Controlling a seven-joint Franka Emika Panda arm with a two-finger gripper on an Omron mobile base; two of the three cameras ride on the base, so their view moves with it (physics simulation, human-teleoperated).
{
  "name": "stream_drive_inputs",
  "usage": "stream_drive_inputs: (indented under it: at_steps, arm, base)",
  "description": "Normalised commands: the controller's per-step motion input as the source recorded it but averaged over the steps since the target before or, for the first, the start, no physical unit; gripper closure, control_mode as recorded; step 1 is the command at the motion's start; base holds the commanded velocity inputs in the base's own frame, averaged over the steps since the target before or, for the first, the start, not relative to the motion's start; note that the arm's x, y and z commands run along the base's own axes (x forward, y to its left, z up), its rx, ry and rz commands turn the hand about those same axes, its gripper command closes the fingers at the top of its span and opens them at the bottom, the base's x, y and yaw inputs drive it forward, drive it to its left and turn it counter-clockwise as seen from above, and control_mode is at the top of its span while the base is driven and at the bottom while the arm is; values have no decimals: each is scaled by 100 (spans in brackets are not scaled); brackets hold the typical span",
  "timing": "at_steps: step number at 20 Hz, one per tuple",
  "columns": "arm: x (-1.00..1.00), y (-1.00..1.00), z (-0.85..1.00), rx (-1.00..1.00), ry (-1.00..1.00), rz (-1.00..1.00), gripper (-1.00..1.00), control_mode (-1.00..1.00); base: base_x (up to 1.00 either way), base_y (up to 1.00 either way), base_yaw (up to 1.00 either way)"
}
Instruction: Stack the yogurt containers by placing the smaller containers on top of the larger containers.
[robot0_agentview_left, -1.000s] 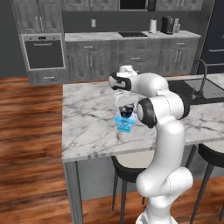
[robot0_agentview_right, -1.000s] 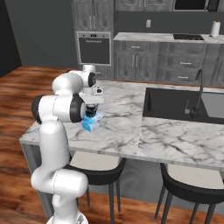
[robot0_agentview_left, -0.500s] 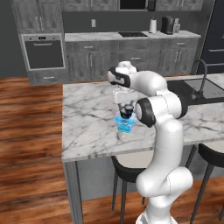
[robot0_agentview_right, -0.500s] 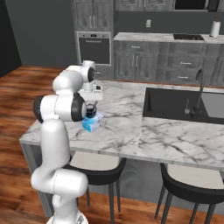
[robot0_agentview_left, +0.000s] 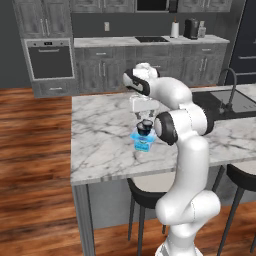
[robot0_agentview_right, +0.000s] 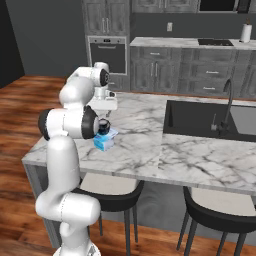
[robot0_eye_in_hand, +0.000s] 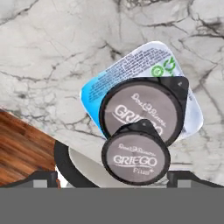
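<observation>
- Hand view, looking down on the stack: we see the light-blue tub (robot0_eye_in_hand: 131, 74) lying on the marble counter (robot0_eye_in_hand: 52, 48), its pale printed lid reaching from the centre toward the upper right of the frame.
- On that lid sits the wider dark cup (robot0_eye_in_hand: 142, 109), round, with a grey top that reads "GRIEGO" in white beneath a line of script we cannot make out.
- The smallest cup (robot0_eye_in_hand: 135, 158) lies over the lower part of the wider one, at lower centre of the frame; its grey top also reads "GRIEGO", with small lettering below that is too fine to read.
- The tub's lid carries rows of tiny print and a green mark near its upper right corner; we cannot read either.
- Two dark fingertips (robot0_eye_in_hand: 41, 177) stand at the bottom corners of the frame, far apart, with nothing between them: the claw is spread wide and holds nothing.
- Wooden floor (robot0_eye_in_hand: 22, 148) shows at lower left, past the counter's edge.
- Left base view: we find the gripper (robot0_agentview_left: 143, 111) just above the stack, at the centre of the frame, with the tub (robot0_agentview_left: 141, 140) near the counter's front edge.
- Right base view: the tub (robot0_agentview_right: 105, 140) sits left of centre on the counter, the gripper (robot0_agentview_right: 105, 106) above it and a sink (robot0_agentview_right: 200, 117) well apart at right.
</observation>
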Motion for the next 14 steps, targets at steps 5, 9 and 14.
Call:
stream_drive_inputs:
  at_steps: [5, 9, 14]
  arm:
    - [-87, -21, 35, 2, -13, -1, -100, -100]
    - [-100, -50, 23, 10, -29, -3, -100, -100]
    - [-100, -60, 28, 14, -33, -5, -100, -100]
  base:
    - [0, 0, 0]
    - [0, 0, 0]
    - [0, 0, 0]
